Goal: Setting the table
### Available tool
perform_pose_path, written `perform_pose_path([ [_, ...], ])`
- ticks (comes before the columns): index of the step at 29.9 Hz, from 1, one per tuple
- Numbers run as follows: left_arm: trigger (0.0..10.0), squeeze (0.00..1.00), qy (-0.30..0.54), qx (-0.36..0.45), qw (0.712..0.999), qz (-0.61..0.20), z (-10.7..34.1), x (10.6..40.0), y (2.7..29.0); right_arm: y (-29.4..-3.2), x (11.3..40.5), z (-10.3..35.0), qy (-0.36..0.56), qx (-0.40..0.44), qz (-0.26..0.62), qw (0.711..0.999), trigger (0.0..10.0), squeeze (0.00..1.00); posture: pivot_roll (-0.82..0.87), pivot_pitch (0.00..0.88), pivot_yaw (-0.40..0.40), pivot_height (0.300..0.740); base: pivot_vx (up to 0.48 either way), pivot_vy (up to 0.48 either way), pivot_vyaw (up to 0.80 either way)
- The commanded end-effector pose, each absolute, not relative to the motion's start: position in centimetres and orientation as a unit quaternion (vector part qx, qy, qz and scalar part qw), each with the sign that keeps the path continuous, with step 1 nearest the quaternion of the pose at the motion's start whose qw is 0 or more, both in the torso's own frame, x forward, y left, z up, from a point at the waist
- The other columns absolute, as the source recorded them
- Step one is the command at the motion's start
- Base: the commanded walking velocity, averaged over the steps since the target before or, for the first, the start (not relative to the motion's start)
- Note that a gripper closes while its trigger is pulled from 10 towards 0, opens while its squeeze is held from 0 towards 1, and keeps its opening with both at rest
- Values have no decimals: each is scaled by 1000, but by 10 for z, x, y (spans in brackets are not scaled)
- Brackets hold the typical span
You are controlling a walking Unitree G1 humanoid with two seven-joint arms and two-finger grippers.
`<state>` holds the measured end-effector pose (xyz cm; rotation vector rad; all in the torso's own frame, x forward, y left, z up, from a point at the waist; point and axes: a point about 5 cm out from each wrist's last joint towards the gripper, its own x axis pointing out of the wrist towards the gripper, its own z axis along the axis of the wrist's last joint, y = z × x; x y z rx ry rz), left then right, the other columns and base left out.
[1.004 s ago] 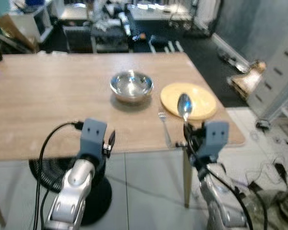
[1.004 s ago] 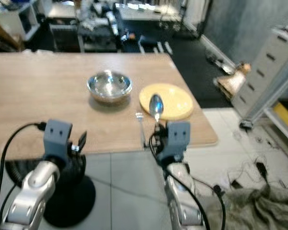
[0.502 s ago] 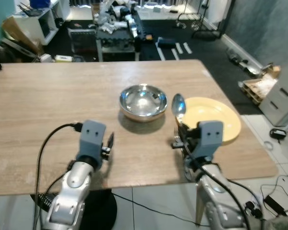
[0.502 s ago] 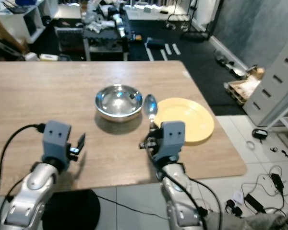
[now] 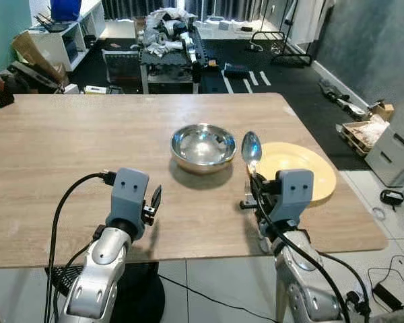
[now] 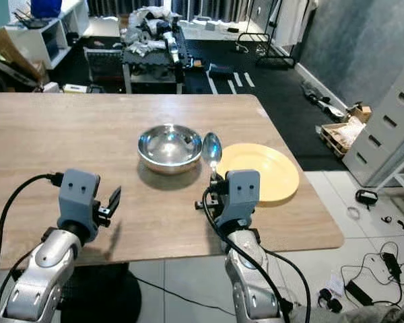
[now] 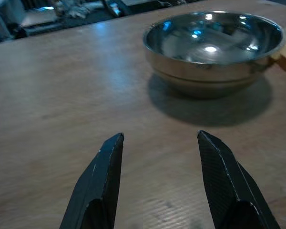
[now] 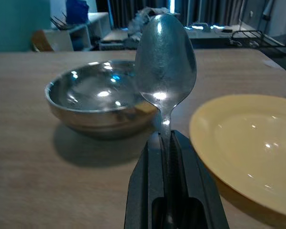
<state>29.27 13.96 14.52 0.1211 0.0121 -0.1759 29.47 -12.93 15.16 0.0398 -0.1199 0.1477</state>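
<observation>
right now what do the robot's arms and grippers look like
Two silver metallic arms, each ending in a blue-grey boxy wrist block. A black cable loops to the left block, black cables run along the right arm. The left gripper and right gripper each have two long black fingers.

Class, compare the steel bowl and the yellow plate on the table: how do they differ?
The steel bowl is deep, shiny and mirror-like; the yellow plate is shallow, glossy and wider. The bowl sits nearer the table's middle, the plate nearer its right edge. Both are round, empty and upright on the wooden table.
</observation>
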Motion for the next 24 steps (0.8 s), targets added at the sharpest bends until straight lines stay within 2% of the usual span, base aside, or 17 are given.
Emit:
perform_pose_path([
  [1,10000,0,14,62,992,-106,145,290,140,-130,295,144,-36,9,68,997,10000,0,-22,24,44,740,0,0,0],
  [7,10000,0,17,69,989,-128,149,290,142,-138,301,138,-12,-17,47,999,10000,0,-12,26,41,740,0,0,0],
  [10,10000,0,16,74,988,-137,153,290,144,-154,308,132,20,-57,18,998,10000,0,-9,26,38,740,0,0,0],
  [15,10000,0,18,87,984,-157,158,288,148,-178,309,132,39,-77,10,996,10000,0,-13,29,36,740,0,0,0],
  [20,10000,0,23,92,982,-166,158,287,151,-191,301,136,46,-70,20,996,10000,0,-23,31,38,740,0,0,0],
  [24,10000,0,25,94,981,-168,158,287,151,-192,295,136,55,-58,40,996,10000,0,-27,31,38,740,0,0,0],
])
